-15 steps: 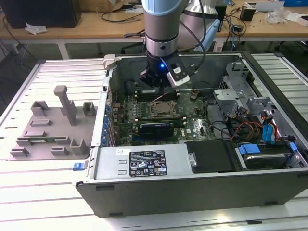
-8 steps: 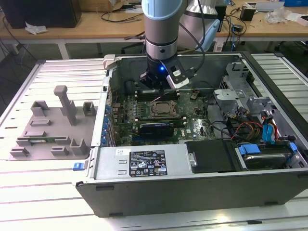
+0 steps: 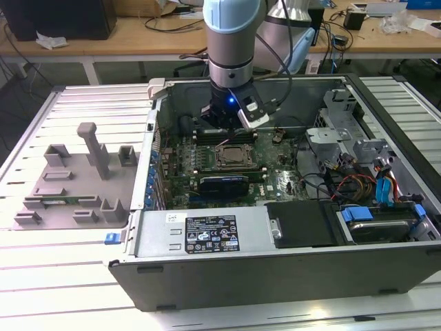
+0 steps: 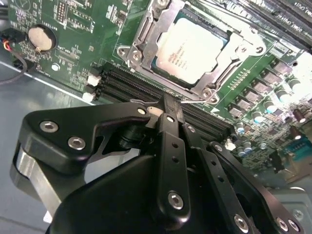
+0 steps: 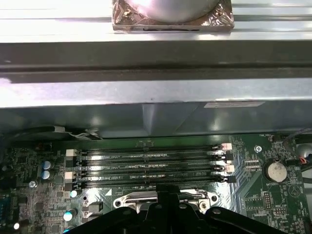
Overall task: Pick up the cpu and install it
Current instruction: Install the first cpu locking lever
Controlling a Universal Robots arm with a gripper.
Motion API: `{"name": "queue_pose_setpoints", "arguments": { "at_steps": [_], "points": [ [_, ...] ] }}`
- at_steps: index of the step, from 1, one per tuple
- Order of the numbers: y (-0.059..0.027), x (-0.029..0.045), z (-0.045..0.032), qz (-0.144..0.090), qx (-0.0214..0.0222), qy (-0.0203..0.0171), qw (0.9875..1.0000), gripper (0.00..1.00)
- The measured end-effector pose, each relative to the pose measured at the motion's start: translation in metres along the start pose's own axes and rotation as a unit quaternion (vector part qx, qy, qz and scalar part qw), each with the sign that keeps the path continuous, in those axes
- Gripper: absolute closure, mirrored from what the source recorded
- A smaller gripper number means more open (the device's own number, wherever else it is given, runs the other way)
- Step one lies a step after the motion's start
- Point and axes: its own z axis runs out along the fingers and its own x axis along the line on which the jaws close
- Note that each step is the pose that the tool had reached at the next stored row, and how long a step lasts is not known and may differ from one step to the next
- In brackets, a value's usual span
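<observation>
The cpu point(image 4: 192, 51), a pale silver square chip, lies in its socket on the green motherboard with the metal frame point(image 4: 146, 34) folded down around it. In the exterior view the cpu point(image 3: 234, 157) sits mid-case, just in front of my gripper point(image 3: 229, 132). In the second wrist view my gripper point(image 4: 168, 108) is shut, its black fingers pressed together beside the socket's edge, over the black memory slots point(image 4: 126, 87). A thin wire lever point(image 4: 141, 103) runs by the fingertips. Whether they touch it I cannot tell. Nothing shows between the fingers.
The open computer case point(image 3: 207, 276) lies on a slatted metal table. Its steel wall point(image 5: 156, 92) stands just past the memory slots point(image 5: 151, 165). A black card point(image 3: 222, 185), cables point(image 3: 358, 186) and drive bays point(image 3: 382, 221) crowd the case. A grey parts fixture point(image 3: 76, 186) sits at the exterior view's left.
</observation>
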Motion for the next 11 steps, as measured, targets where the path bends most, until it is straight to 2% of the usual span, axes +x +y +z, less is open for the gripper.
{"name": "queue_pose_setpoints", "arguments": {
  "at_steps": [1, 3, 7, 9, 11],
  "points": [
    [-0.0001, 0.0000, 0.0006, 0.011, 0.0005, -0.0025, 0.9999, 0.89],
    [-0.0001, 0.0000, 0.0013, 0.023, 0.0011, -0.0051, 0.9997, 0.89],
    [-0.0003, 0.0000, 0.0016, 0.024, 0.0010, -0.0057, 0.9997, 0.89],
    [-0.0005, 0.0001, 0.0029, 0.025, 0.0006, -0.0099, 0.9996, 0.89],
    [-0.0009, 0.0002, 0.0051, 0.037, 0.0009, -0.0170, 0.9992, 0.89]
  ]
}}
